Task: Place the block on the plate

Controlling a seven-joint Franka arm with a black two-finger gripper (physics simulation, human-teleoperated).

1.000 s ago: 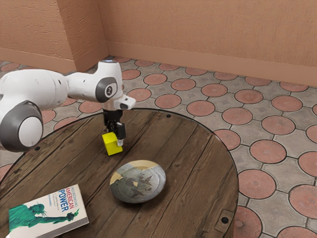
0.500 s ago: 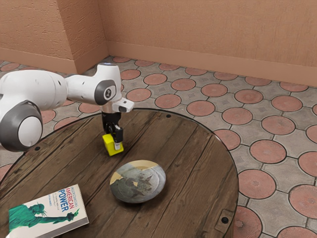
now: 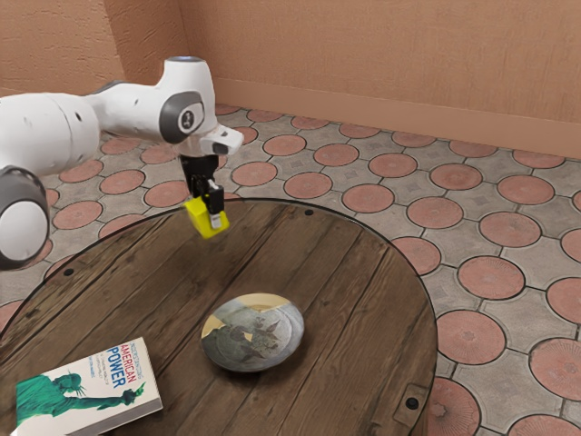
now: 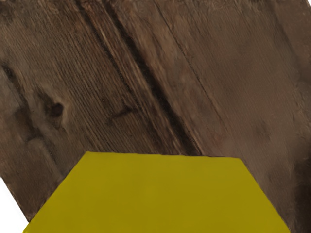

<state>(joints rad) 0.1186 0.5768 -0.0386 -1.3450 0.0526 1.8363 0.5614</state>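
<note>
Block (image 3: 197, 217), plain yel., sl. tilted, held in fingers (image 3: 216, 220), above tbl. (image 3: 318, 254)

Arm (image 3: 45, 132) cropped, table (image 3: 363, 354) cropped — small print (image 3: 94, 376) on book (image 3: 54, 397) unreadable, block (image 4: 158, 196) cut off in wrist view

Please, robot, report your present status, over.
Gripper shut on yellow block, above table. Block not yet over plate. Book apart from plate, likely no obstacle.
</note>
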